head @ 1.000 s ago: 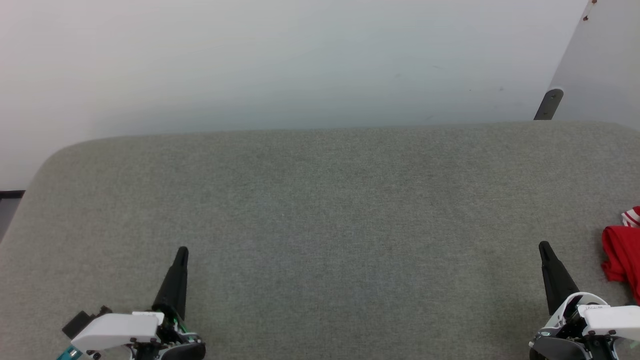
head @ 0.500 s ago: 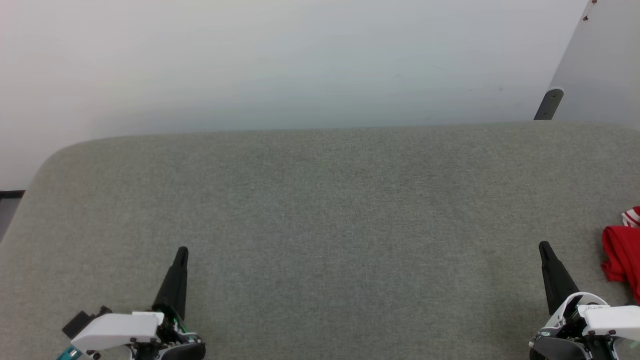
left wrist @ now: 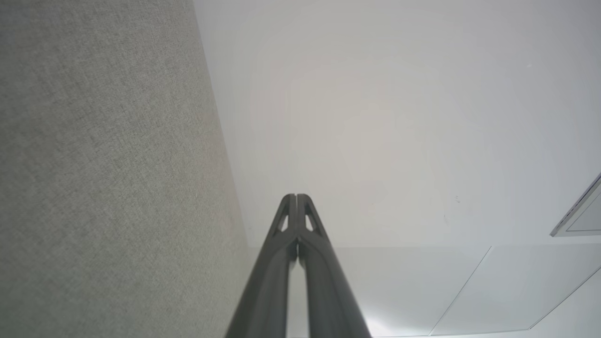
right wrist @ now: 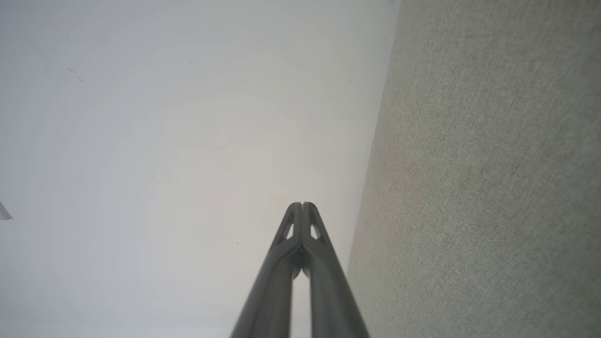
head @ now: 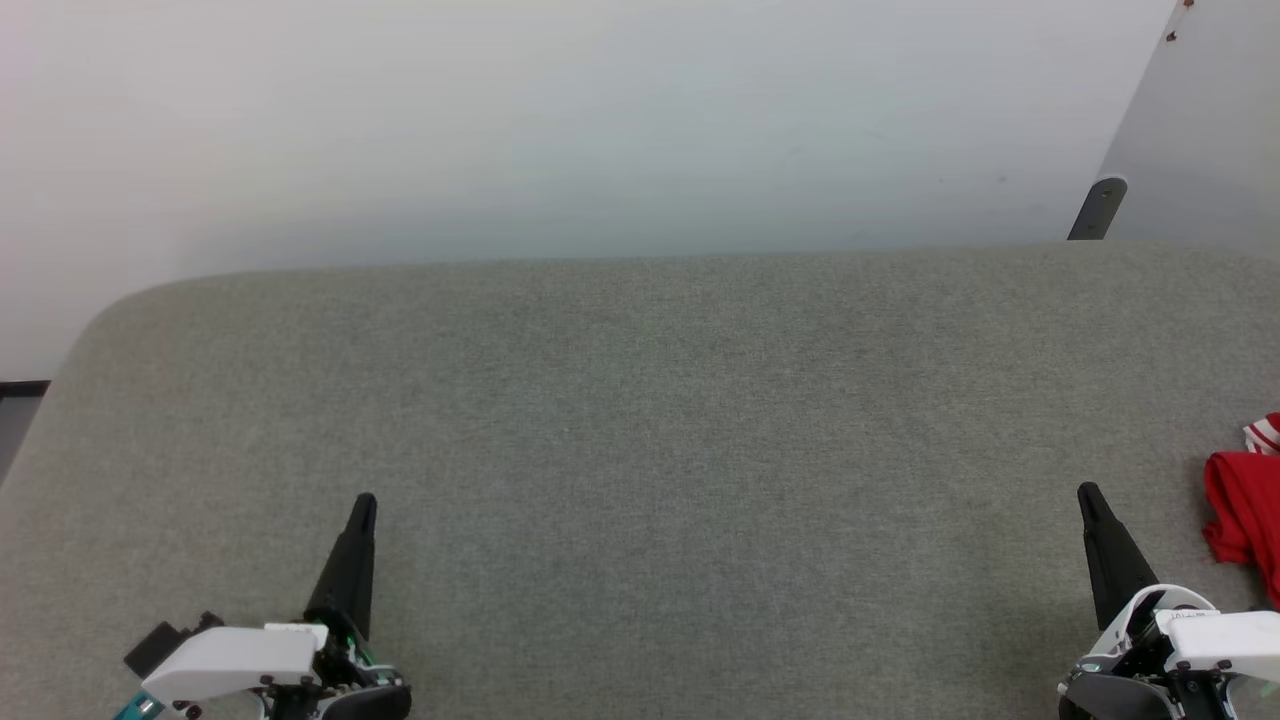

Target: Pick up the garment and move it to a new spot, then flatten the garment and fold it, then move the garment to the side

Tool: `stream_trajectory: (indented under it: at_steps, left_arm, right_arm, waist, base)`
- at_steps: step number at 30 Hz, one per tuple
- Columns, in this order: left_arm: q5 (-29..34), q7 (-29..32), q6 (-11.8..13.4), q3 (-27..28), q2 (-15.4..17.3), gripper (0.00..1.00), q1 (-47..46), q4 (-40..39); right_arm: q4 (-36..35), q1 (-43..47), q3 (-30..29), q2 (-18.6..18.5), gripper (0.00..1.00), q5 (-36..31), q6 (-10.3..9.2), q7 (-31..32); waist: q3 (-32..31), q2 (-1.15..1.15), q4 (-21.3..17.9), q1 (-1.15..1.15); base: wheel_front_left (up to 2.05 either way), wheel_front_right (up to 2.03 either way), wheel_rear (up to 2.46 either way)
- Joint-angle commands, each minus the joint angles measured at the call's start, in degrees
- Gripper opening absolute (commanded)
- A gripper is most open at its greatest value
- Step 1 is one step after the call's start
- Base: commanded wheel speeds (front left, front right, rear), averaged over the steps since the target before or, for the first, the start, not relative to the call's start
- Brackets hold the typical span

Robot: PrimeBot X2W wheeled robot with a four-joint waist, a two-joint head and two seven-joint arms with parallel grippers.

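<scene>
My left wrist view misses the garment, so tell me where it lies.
Observer: The red garment lies bunched on the grey fabric surface, cut off by the head view's right edge.
Operator: Report the right gripper.
Observer: The right gripper is shut and empty, just left of the garment, not touching it.
Operator: Place my left gripper against that.
Observer: The left gripper sits at the head view's lower left, across the surface from the garment.

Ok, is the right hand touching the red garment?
Apart. The head view shows bare grey surface between the right hand and the garment at the right edge.
</scene>
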Motion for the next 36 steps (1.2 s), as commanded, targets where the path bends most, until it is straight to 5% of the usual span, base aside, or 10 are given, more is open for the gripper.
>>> stream_trajectory:
  at_steps: [1, 36]
  left_arm:
    - [-0.05, 0.15, -0.28, 0.15, -0.11, 0.0, -0.58, 0.06]
    - [0.0, 0.19, -0.29, 0.18, -0.12, 0.0, -0.58, 0.06]
  right_arm:
    - [0.0, -0.21, 0.04, 0.21, 0.0, 0.24, 0.02, 0.06]
    - [0.0, -0.21, 0.05, 0.2, 0.0, 0.25, 0.02, 0.04]
  waist:
    - [0.0, 0.0, 0.0, 0.0]
    - [0.0, 0.0, 0.0, 0.0]
  base:
    - [0.0, 0.0, 0.0]
    - [0.0, 0.0, 0.0]
